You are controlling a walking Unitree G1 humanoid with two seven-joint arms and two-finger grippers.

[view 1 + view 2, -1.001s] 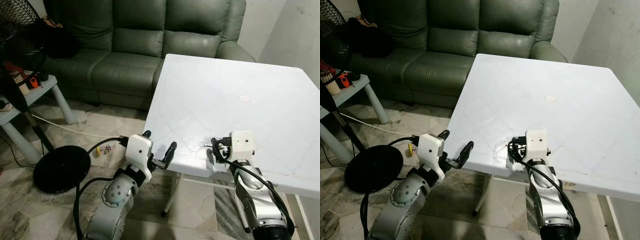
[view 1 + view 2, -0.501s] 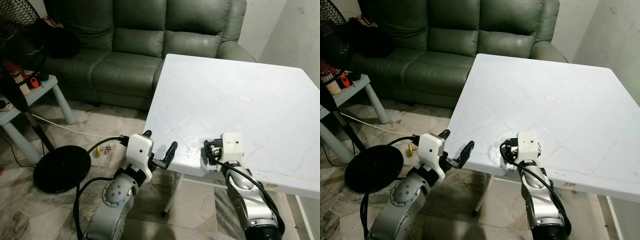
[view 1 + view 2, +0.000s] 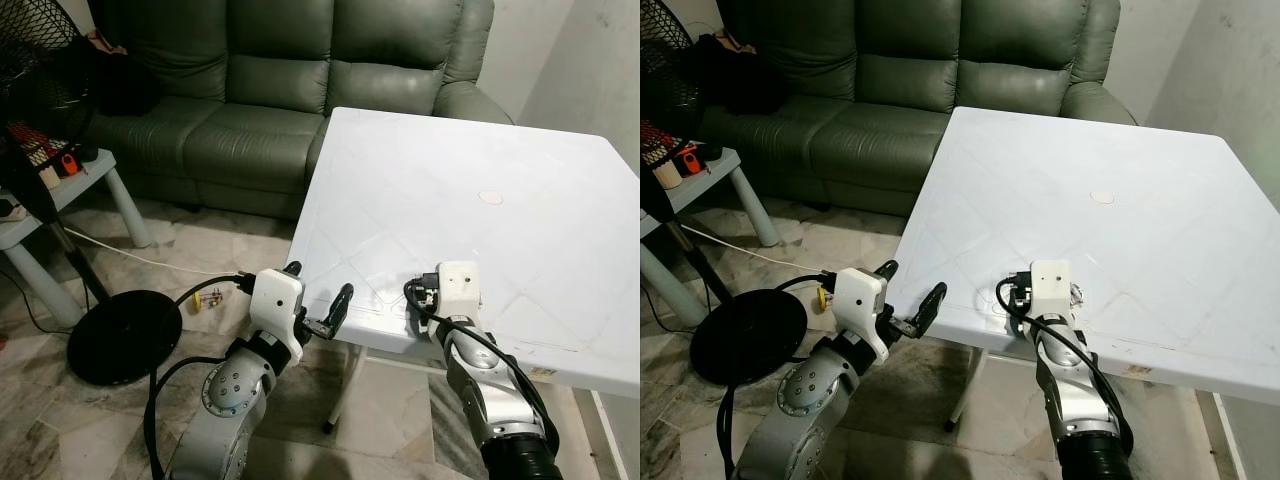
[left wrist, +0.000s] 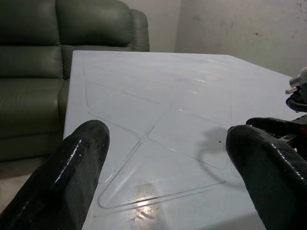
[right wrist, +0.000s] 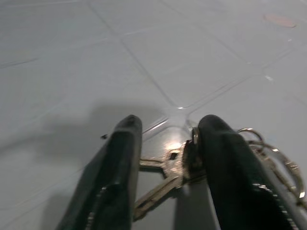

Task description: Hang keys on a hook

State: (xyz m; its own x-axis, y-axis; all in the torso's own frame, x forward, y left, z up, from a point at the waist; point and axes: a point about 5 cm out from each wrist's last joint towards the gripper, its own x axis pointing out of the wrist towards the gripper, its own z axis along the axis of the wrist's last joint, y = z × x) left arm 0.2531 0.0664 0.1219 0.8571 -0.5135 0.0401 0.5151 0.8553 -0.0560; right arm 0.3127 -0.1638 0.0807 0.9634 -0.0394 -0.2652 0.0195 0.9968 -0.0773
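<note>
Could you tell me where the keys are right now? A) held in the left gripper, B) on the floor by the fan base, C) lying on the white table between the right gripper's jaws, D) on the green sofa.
C: in the right wrist view the keys lie on the white table, between the jaws of the right gripper.

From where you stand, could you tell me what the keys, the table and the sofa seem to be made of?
The keys, between the right claw's fingers, look like bare metal: silvery and brassy with bright glints on the rings. The table seems to be moulded white plastic, glossy, with pressed-in diamond lines. The sofa looks like dark green leather or imitation leather, smooth with a soft sheen; which one I cannot tell.
</note>
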